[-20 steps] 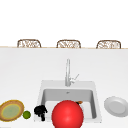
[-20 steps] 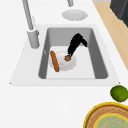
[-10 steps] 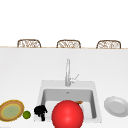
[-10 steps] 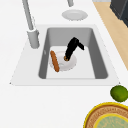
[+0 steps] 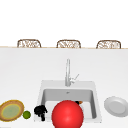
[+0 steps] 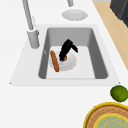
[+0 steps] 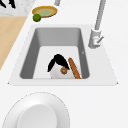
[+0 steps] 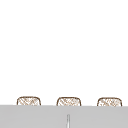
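Left side view shows a hand in the sink, fingers straight, tips on a small brown bit on the plate beside a sausage. Front view has the left hand, curled and empty, beside the lime.

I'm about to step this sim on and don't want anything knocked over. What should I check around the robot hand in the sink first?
1. Robot hand over the plate in the sink: ok.
2. Fingertips down by the small brown piece: ok.
3. Grip on that piece: cannot tell.
4. Sausage out of the way: ok, it lies on the plate's faucet side, beside the fingers.
5. Faucet clear: ok, it stands on the rim, well apart from the hand.
6. Front view of the basin: not ok, a red ball blocks it; the left hand shows by the sink's left rim.
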### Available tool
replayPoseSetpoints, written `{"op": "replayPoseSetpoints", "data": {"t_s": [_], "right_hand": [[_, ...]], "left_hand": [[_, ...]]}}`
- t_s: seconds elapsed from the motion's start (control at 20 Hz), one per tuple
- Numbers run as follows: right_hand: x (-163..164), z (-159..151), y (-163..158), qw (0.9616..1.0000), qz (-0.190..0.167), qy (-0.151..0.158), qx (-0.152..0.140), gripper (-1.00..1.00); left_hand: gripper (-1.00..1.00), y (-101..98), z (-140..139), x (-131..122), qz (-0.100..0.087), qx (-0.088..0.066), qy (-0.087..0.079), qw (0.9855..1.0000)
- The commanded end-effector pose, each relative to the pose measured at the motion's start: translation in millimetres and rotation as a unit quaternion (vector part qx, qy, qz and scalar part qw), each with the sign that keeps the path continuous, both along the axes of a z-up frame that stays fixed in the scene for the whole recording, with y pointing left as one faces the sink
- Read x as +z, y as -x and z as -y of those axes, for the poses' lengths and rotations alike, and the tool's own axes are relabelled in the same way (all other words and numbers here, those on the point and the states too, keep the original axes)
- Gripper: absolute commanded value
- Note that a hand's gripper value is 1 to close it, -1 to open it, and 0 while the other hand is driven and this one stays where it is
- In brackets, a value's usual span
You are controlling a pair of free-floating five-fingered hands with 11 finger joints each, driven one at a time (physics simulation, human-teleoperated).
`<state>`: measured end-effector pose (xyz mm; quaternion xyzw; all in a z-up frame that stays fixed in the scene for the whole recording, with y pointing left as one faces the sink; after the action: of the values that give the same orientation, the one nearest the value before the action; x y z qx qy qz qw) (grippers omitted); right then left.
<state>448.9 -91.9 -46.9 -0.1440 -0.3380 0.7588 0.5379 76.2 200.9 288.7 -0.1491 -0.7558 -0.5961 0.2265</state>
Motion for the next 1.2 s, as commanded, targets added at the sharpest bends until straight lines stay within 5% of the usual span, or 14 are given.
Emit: {"op": "replayPoseSetpoints", "data": {"t_s": [0.0,0.4,0.45,0.55,0.9,1.15], "right_hand": [[-17,2,-14,0.9996,-0.027,0.005,0.000,-1.00],[-33,8,-37,0.9999,-0.007,-0.014,-0.002,-1.00],[-35,6,-38,0.9998,-0.009,-0.015,-0.002,1.00],[-40,0,-44,1.0000,-0.005,-0.003,0.003,1.00],[-49,-4,-49,0.9977,0.044,-0.047,-0.022,1.00],[-24,-5,-55,0.9953,0.062,-0.067,-0.033,1.00]], "left_hand": [[0.00,0.0,0,0,0.000,0.000,0.000,1.0000],[0.00,0.0,0,0,0.000,0.000,0.000,1.0000],[0.00,0.0,0,0,0.000,0.000,0.000,1.0000],[0.00,0.0,0,0,0.000,0.000,0.000,1.0000],[0.00,0.0,0,0,0.000,0.000,0.000,1.0000],[0.00,0.0,0,0,0.000,0.000,0.000,1.0000]]}}
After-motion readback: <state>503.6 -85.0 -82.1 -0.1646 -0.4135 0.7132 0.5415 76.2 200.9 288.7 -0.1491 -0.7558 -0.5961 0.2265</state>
